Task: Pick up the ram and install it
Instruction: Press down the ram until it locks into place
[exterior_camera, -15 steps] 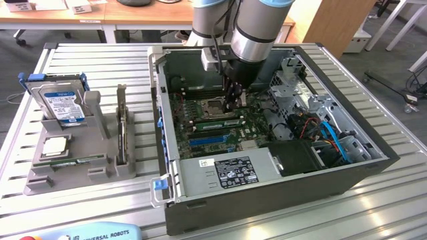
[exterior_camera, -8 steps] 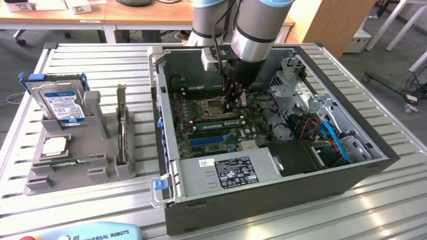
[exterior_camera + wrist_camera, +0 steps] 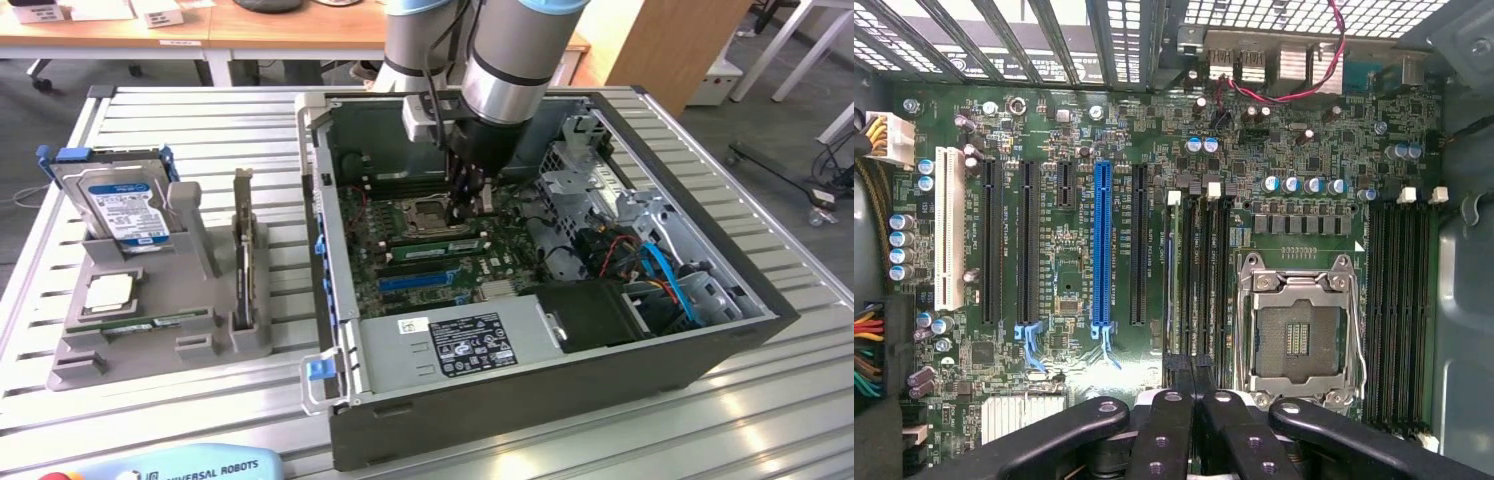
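Your pincer (image 3: 1194, 400) was closed down over the motherboard (image 3: 1104, 330), held above the ram (image 3: 434, 243) lying in its slot beside the processor socket (image 3: 1299, 330). You were at the seating step; it called for firm, even downward pressure.

1. Exterior view: camera set high off the arm, looking down at an angle on a slatted metal table (image 3: 200, 130). The open computer case (image 3: 534, 400) sits centre to the exterior view's right, a grey parts stand (image 3: 200, 345) to its left. Desks and floor lie far behind.
2. Wrist view: camera on the wrist, close in, facing straight down onto the motherboard (image 3: 1154, 130) inside the case.
3. Shared ground: the motherboard, including the empty processor socket (image 3: 424, 214) (image 3: 1297, 335) and the blue expansion slot (image 3: 420, 280) (image 3: 1101, 245).
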Controlling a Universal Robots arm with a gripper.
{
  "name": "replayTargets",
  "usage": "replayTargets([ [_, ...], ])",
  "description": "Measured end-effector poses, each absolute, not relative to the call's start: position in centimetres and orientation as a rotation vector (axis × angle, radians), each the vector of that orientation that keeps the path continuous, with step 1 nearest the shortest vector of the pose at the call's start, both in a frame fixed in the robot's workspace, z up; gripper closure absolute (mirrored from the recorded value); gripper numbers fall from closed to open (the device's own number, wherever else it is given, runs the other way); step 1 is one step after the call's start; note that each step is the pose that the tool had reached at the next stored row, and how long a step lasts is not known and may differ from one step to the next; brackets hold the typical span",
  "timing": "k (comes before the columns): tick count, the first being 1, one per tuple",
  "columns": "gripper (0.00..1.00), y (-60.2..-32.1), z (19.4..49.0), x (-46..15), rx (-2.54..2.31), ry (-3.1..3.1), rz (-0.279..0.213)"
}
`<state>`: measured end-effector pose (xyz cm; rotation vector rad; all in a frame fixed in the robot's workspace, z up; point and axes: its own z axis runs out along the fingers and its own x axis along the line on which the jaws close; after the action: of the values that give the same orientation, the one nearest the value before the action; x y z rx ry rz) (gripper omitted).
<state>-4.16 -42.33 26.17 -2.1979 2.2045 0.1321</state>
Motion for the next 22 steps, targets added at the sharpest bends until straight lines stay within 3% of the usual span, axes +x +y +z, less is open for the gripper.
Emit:
replayTargets([
  [22,0.9,-42.33,26.13,-4.16,-1.779,2.538,0.123],
])
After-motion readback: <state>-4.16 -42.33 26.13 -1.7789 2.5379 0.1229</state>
